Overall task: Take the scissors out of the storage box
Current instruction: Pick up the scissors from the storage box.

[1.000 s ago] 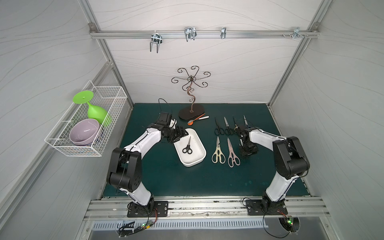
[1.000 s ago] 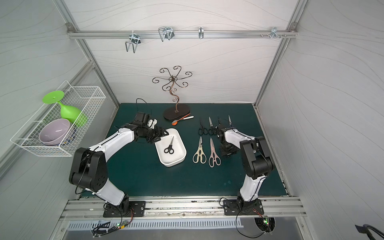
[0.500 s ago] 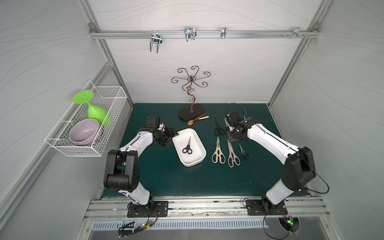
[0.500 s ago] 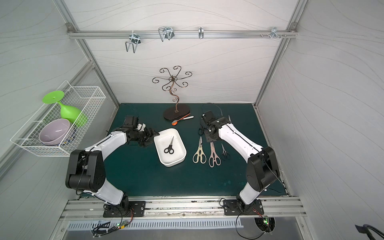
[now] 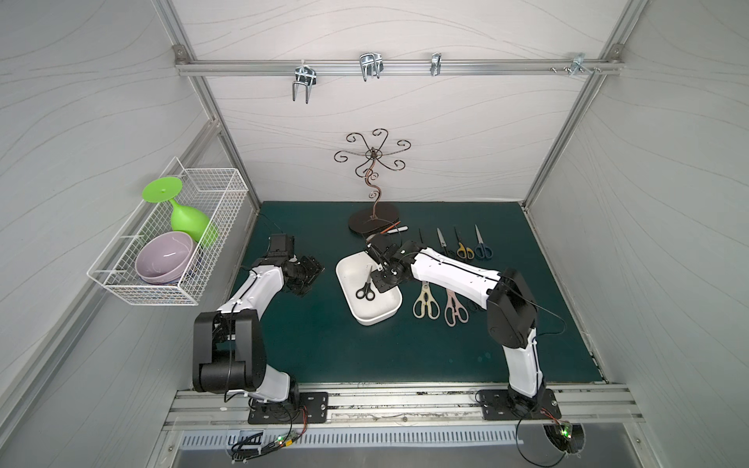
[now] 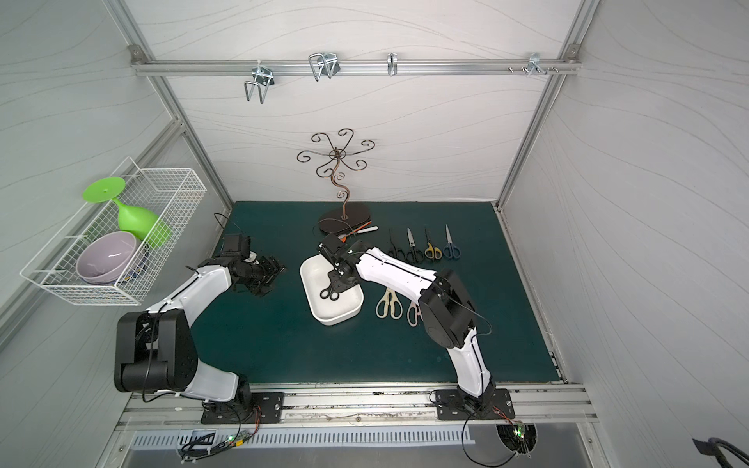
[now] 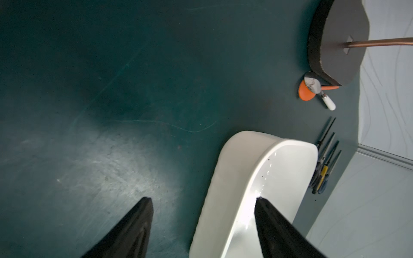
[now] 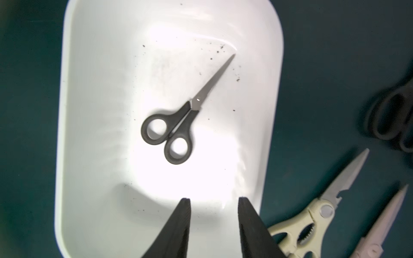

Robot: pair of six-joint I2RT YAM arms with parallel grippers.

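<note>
Now hovers over storage box (image 8: 89, 89) mid-frame, right fingers (image 8: 176, 234) half-open and empty, ready to pinch black scissors (image 8: 178, 121).

Your storage box (image 8: 93, 169) looked like glossy white plastic, shiny enough to throw glare, and the scissors (image 8: 178, 125) in it had matt dark plastic handles with smooth bare-steel blades. The mat (image 7: 111, 100) you worked on was a dull teal sheet, scuffed and scratched all over, while the cream shears (image 8: 312, 219) had satiny plastic grips and grey metal blades. You also had that stand (image 7: 335, 33) with a matt dark base, rough at its edge, and a coppery metal stem.
</note>
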